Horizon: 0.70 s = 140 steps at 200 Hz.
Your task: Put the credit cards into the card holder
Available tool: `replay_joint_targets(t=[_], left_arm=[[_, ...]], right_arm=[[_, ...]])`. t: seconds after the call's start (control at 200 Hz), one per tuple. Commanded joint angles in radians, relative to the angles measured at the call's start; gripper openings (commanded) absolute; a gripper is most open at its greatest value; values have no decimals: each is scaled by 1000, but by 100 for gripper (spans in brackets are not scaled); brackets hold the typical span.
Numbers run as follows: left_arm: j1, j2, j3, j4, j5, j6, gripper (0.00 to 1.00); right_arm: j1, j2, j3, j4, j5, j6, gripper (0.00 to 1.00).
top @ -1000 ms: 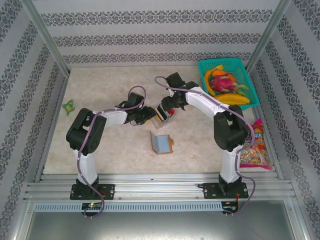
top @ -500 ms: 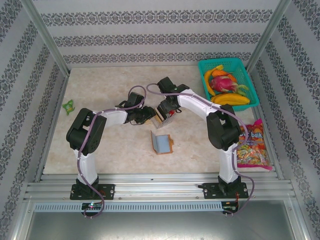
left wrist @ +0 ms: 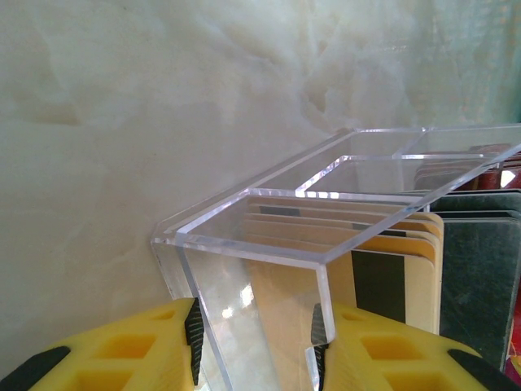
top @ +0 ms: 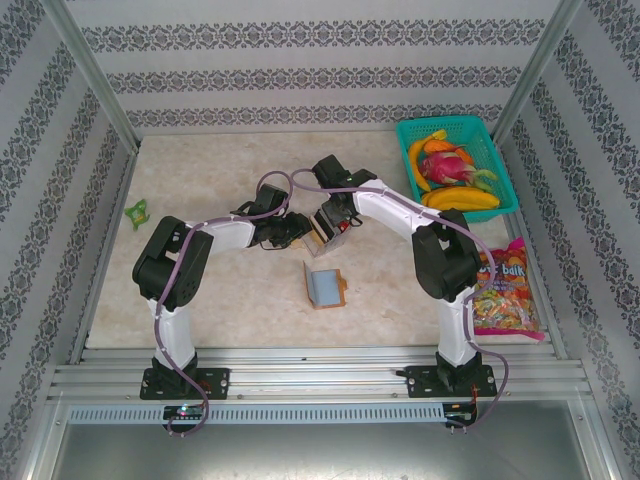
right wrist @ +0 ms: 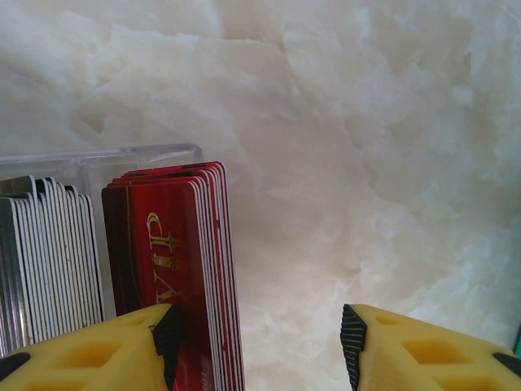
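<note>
Listing the hard-to-see first: credit cards (right wrist: 175, 269) (red, gilt lettering) run off the lower frame edge, standing upright in the clear box (left wrist: 244, 244). In my top view both wrists cover them. Left gripper (left wrist: 256, 346) clamps the box's end. Right gripper (right wrist: 260, 342) has jaws apart, one finger (right wrist: 89, 346) against the red stack. Card holder (top: 323, 285) stands open at centre, just below the grippers. Fruit basket (top: 497, 160) upper right; snack bag (top: 505, 295) at right.

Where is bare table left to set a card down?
Bare marble: the far left, between the green object and the back wall, and the near strip in front of the card holder. Crowded: the centre around the clear box, and the right side with basket and snack bag.
</note>
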Motion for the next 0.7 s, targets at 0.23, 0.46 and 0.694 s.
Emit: replay_joint_targets(t=[0.23,0.46,0.694], left_arm=[[-8,29,-7,-47,5,20,41],[-9,31,-3,-46,4,21,41],[-10,30,-4,-47,3,21,41]], right_arm=[[-6,-28,21,-33,52,17,54],[-5,-38,32,-38,55,15,54],[0,-36,32,-41,52,14,49]])
